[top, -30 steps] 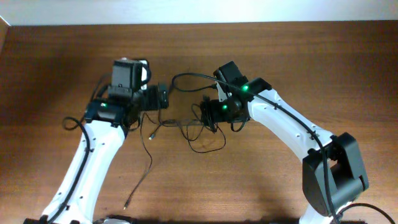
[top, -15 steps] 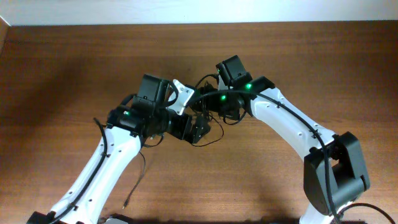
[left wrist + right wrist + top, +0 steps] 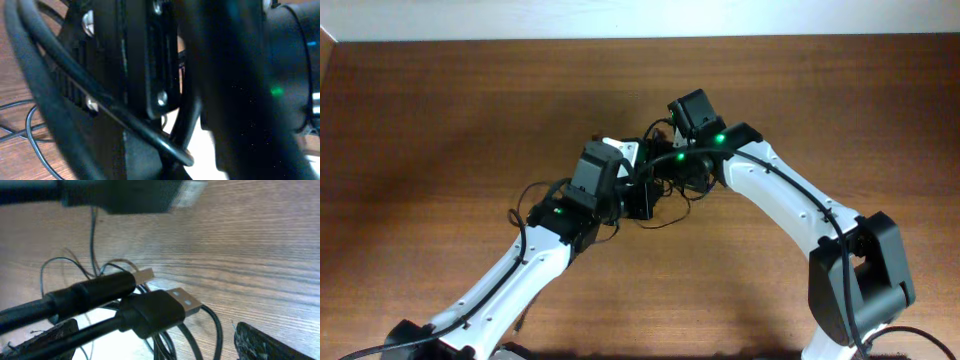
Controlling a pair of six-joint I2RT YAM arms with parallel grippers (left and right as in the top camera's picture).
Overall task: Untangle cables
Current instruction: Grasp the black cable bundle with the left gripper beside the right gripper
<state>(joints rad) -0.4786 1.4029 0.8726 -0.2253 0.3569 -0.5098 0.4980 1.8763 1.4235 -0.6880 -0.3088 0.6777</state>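
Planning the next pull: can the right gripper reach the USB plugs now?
Probably yes: the right gripper is open with the USB plugs between its fingers, nothing blocking; the left gripper crowds close.

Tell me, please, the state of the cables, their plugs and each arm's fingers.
cables: tangled in overlapping loops.
USB plugs: unplugged, ends bare.
left gripper: shut; what it pinches is hidden.
right gripper: fingers wide open, cables lying between them.

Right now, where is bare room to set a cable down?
Bare: the brown wooden table's far-left area beside the white left arm, and the near patch between it and the white right arm. Crowded: the centre, thin black tangled cables under both arms' ends.
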